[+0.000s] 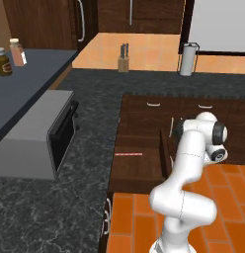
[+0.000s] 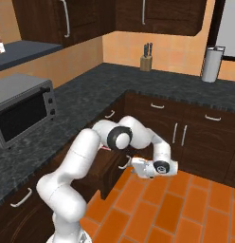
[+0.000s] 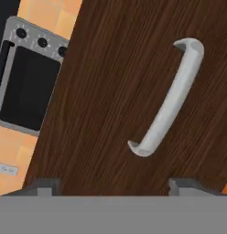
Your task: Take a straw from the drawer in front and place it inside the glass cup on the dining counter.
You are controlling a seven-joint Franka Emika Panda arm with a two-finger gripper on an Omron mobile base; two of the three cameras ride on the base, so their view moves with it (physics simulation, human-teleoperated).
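from the left base camera i see the drawer (image 1: 139, 160) pulled out from under the black speckled counter (image 1: 90, 128), its flat dark bottom open to view, and the straw (image 1: 128, 154) lying flat inside it toward the counter side, a thin pink line running across the drawer floor. my white arm (image 1: 186, 168) bends up in front of the drawer's right edge, and a toaster oven (image 1: 43, 133) sits on the counter to the left; a knife block (image 1: 123, 58) and a paper towel roll (image 1: 188, 59) stand farther back. from the right base camera my arm folds low, and my claw (image 2: 137, 167) hangs just beside the drawer's front face (image 2: 117, 171), above the orange tile floor (image 2: 176, 209), with a sliver of pink straw showing past my elbow. in the hand camera the dark wood front fills most of the frame, its silver handle (image 3: 168, 100) slanting across, clear of me. my two fingertips (image 3: 46, 185) sit wide apart at the bottom, spread fully, with nothing between them.
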